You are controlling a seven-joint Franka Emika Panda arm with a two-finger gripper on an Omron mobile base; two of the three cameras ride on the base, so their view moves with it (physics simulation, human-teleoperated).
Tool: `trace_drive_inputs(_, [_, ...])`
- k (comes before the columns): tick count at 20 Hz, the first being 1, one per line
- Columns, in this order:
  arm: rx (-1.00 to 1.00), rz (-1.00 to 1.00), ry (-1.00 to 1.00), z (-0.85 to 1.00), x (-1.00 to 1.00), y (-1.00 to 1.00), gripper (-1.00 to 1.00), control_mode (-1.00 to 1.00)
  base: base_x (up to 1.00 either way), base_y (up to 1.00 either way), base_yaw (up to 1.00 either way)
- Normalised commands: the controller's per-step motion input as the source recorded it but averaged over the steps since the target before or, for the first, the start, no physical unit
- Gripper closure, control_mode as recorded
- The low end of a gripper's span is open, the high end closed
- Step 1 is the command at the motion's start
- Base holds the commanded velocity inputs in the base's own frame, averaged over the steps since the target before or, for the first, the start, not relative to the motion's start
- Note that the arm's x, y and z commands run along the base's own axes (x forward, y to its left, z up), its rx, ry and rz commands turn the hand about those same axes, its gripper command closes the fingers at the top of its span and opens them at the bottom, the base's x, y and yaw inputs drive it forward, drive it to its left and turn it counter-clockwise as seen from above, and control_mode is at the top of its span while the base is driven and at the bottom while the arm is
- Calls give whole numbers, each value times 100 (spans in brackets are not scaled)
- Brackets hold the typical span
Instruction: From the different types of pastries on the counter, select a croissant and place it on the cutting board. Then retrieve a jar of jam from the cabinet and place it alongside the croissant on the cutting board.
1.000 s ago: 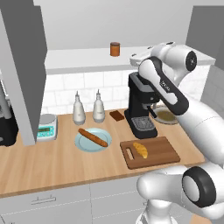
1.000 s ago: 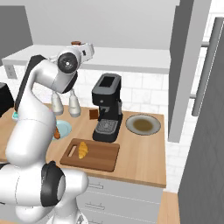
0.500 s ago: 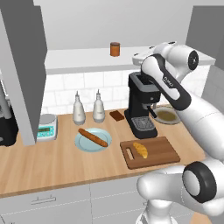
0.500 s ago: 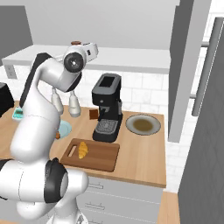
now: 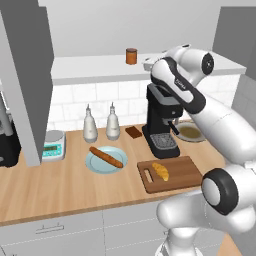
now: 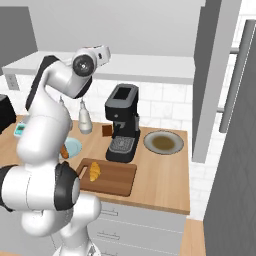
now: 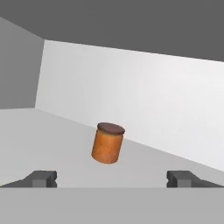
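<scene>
While tool gapes, fingertips cropped

Small cylindrical jam jar: brown-orange body, darker brown lid. Pale white-grey cabinet shelf beneath it. Rectangular wooden cutting board: dark brown. Crescent croissant on the board: golden yellow-orange. Light-wood countertop: pale tan.

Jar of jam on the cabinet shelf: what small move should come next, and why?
Probably a straight advance toward the jar of jam. In the hand view it stands upright on the cabinet shelf, ahead of the open end effector and apart from both fingertips, roughly centred between them. The croissant already lies on the cutting board, so the jar is what remains.
</scene>
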Motion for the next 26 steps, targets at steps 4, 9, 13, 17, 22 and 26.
trace_drive_inputs(4, [0,0,0,-4,18,4,-100,-100,0,0,0])
trace_drive_inputs(9, [0,0,0,0,10,0,-100,-100,0,0,0])
trace_drive_inputs(13, [0,0,0,0,35,3,-100,-100,0,0,0])
trace_drive_inputs(17, [0,0,1,-1,22,3,-100,-100,0,0,0])
trace_drive_inputs(22, [0,0,1,0,0,0,-100,-100,0,0,0])
trace_drive_inputs(26, [0,0,0,0,0,0,-100,-100,0,0,0])
